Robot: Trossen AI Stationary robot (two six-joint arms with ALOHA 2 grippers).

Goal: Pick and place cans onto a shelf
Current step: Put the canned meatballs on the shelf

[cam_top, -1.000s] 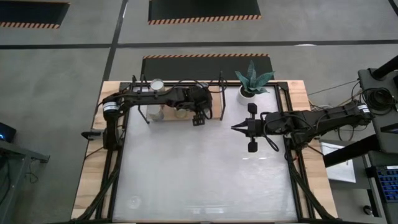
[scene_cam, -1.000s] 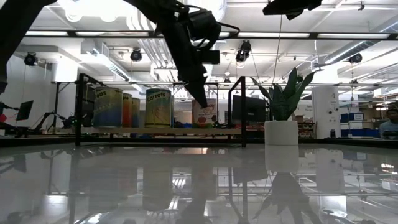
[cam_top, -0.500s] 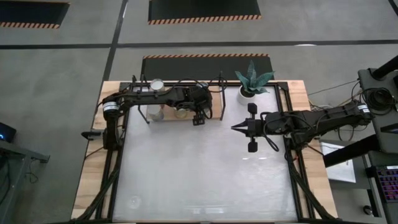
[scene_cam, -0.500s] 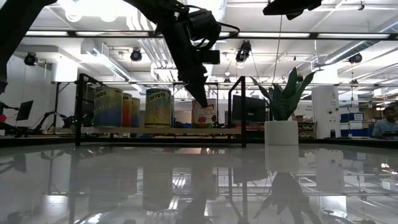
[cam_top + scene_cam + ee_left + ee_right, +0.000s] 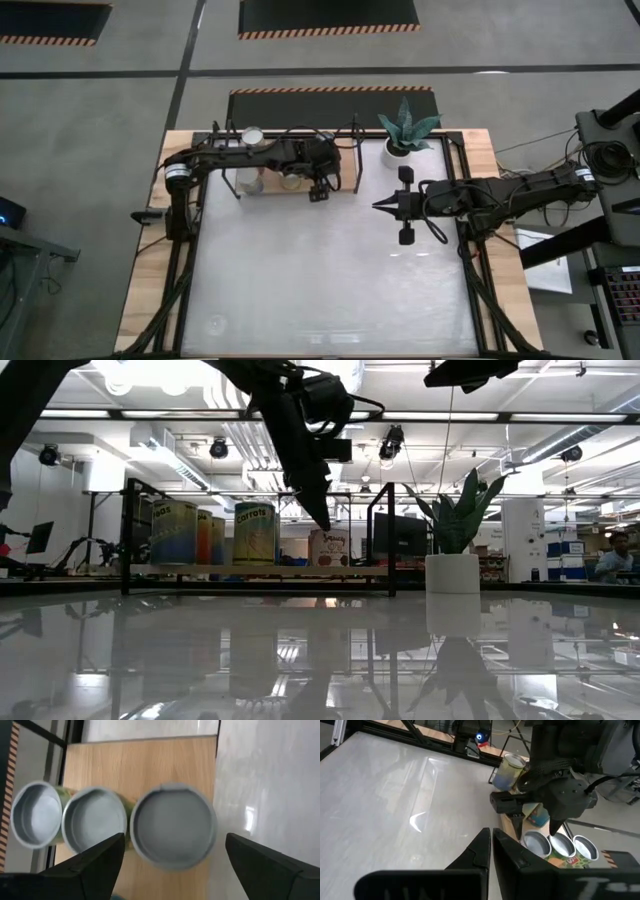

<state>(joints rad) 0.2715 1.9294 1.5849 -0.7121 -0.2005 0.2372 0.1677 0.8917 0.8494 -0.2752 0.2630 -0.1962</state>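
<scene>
The shelf [image 5: 262,192] is a wooden board in a black frame at the table's far left. Several cans stand upright on it. The low view shows a row [image 5: 254,533] and one shorter can [image 5: 327,547] at the shelf's right end. My left gripper [image 5: 175,839] is open just above that right-end can [image 5: 173,826], one finger on either side, touching nothing. It also shows in the high view [image 5: 320,188]. My right gripper [image 5: 377,206] is shut and empty above mid-table, pointing toward the shelf.
A white pot with a spiky green plant [image 5: 405,132] stands at the far edge, right of the shelf. The shelf's black frame posts [image 5: 391,538] rise beside the right-end can. The wide white tabletop [image 5: 330,270] lies toward the near edge.
My left gripper has stayed a little above the shelf's right-end can, whose top now shows clear below the fingertips in the low view. The can stays upright on the shelf.
</scene>
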